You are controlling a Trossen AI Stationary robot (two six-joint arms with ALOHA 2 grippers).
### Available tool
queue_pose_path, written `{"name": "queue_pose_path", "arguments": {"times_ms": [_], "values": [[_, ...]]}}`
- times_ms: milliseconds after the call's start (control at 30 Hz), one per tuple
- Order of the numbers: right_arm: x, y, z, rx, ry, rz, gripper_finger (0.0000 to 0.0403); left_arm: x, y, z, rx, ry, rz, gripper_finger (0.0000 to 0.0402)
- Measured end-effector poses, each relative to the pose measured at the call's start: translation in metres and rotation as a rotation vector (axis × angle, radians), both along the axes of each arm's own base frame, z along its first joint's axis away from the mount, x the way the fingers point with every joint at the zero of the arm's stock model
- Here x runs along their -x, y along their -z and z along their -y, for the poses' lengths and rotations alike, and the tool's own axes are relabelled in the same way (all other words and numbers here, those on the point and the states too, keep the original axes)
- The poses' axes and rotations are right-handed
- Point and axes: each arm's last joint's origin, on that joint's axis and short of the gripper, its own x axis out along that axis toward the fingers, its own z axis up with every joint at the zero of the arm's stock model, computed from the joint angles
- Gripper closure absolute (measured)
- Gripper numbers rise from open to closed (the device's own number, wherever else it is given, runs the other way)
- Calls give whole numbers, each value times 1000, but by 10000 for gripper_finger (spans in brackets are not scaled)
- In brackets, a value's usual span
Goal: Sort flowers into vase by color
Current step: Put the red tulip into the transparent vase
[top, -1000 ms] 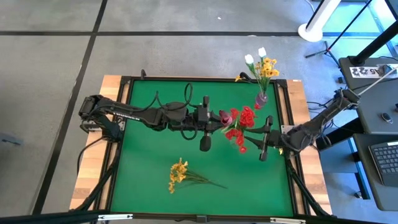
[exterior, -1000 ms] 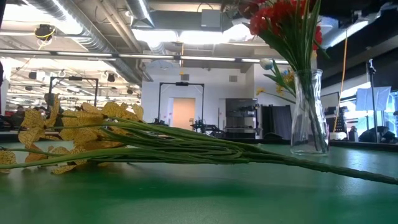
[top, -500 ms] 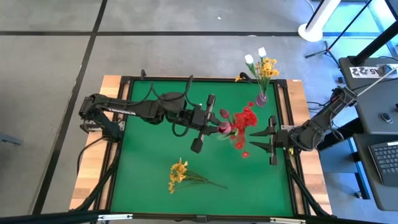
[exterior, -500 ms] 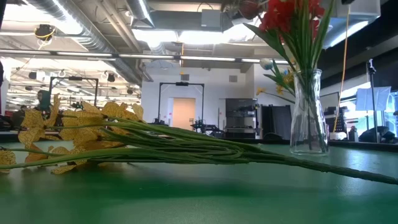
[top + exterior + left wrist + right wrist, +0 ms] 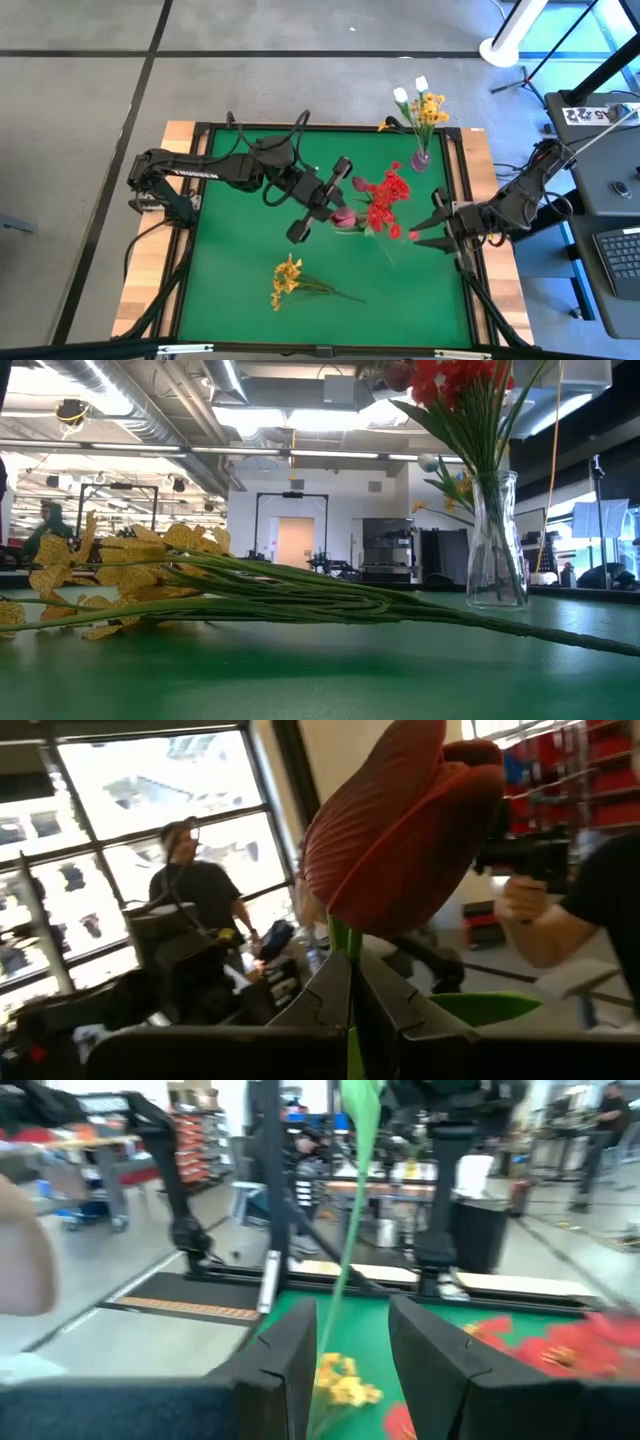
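Partway done, looks like: vase (image 5: 421, 157) at upper right already holding white and yellow blooms, yellow spray (image 5: 289, 279) lying lower centre on the tabletop (image 5: 230, 260). Left gripper (image 5: 334, 212) fingers clamped on dark pink tulip (image 5: 400, 820) mid-frame. Right gripper (image 5: 428, 229) fingers partly apart around a green stem (image 5: 352, 1230), red cluster (image 5: 385, 195) in between.

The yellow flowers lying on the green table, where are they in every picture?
High view: the yellow flowers lie near the table's front edge, left of middle.
Low view: they fill the left side, stems running right.
Left wrist view: not in it.
Right wrist view: a yellow patch shows between that gripper's fingers, on the mat.
Shared landmark: the green mat, in the high, low and right wrist views.
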Motion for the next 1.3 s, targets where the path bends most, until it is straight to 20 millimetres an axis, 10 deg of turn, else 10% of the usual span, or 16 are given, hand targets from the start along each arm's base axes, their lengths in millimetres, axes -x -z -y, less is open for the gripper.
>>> {"name": "queue_pose_path", "arguments": {"times_ms": [733, 1300], "values": [[-92, -5, -15, -133, -132, -160, 276, 2, 4, 3, -15, 132, -39, 401], [-115, -2, -9, -210, -197, -147, 276, 1, 10, 4, -18, 132, -100, 401]]}}
